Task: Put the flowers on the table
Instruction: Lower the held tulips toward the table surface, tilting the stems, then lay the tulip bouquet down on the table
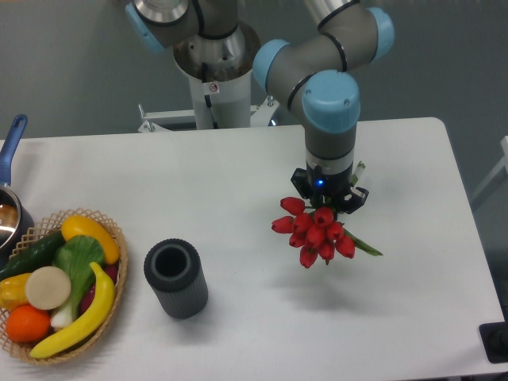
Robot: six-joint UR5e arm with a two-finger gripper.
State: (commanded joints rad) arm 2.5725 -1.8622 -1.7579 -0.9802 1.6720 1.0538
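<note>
hand: black two-finger hand (327,200) on the grey and light-blue arm, pointing down, over the right half of the desk, blue light lit on its body
hand state: clamped on the stems of the flowers, fingers mostly hidden behind the blooms
flowers: bunch of red tulips with green stems and leaves (313,231), blooms facing the camera, one green leaf sticking out to the right; held over the right half of the desk, shadow on the surface below toward the front edge, contact with the surface cannot be told
desk: large white matte desk with rounded corners (238,175)
cylinder: dark grey ribbed hollow cylinder (175,279), upright, left of centre, near front edge, well apart from flowers
basket: round wicker basket of plastic fruit and vegetables (113,238), front left corner
pot: metal pot with blue handle (11,143), left edge, partly cut off
</note>
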